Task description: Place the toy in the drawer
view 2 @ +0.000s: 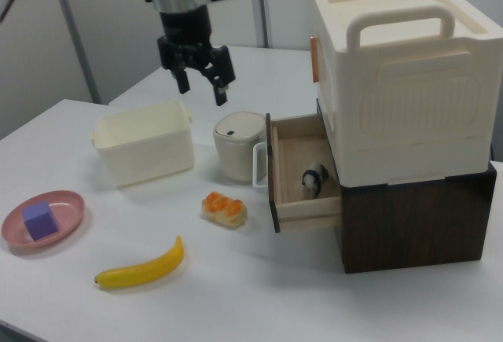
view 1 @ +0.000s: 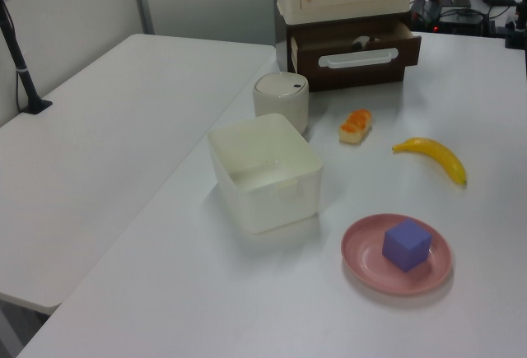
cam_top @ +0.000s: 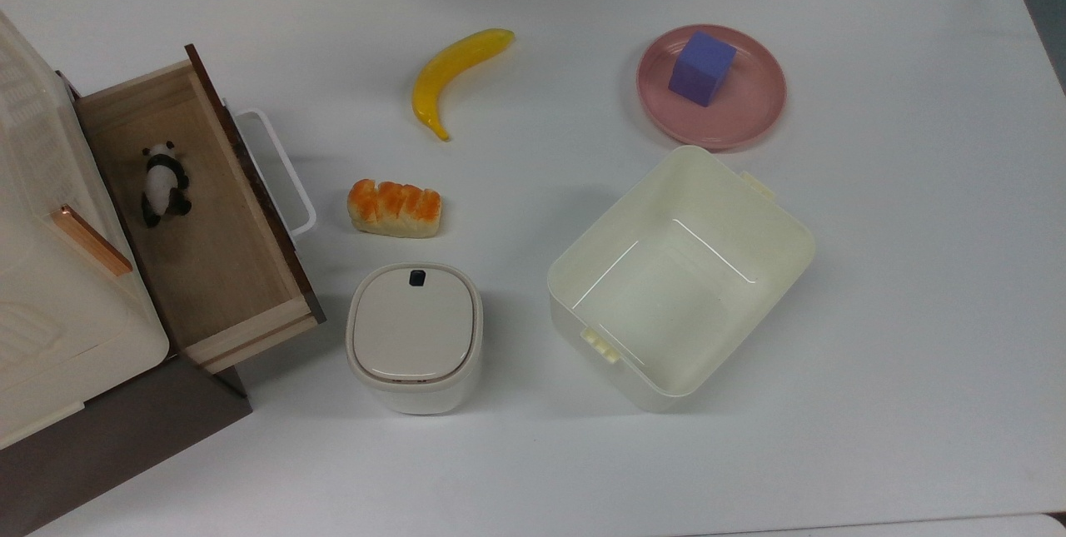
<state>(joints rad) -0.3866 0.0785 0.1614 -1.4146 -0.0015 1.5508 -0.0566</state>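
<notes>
Panda toy (cam_top: 164, 184) lies inside open wooden drawer (cam_top: 241, 287), below and well apart from claw (view 2: 201, 79). Claw raised, fingers spread, empty. Placement looks done; likely next: retreat, maybe push drawer shut.

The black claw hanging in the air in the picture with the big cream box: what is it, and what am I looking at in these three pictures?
That claw is the gripper of a robot arm, two fingers that open and close like tongs. Here it hangs above the white table, open and holding nothing.

The three pictures show one moment from three cameras: one looks straight down, two look from adjacent sides.

The toy panda lies inside the open wooden drawer, so the job of putting it there looks done; the drawer has not been pushed shut.

On the table are a banana, a small bread loaf, a lidded cream container, an open cream bin, and a purple cube on a pink plate. A cream carrying box sits on the drawer cabinet.
</notes>
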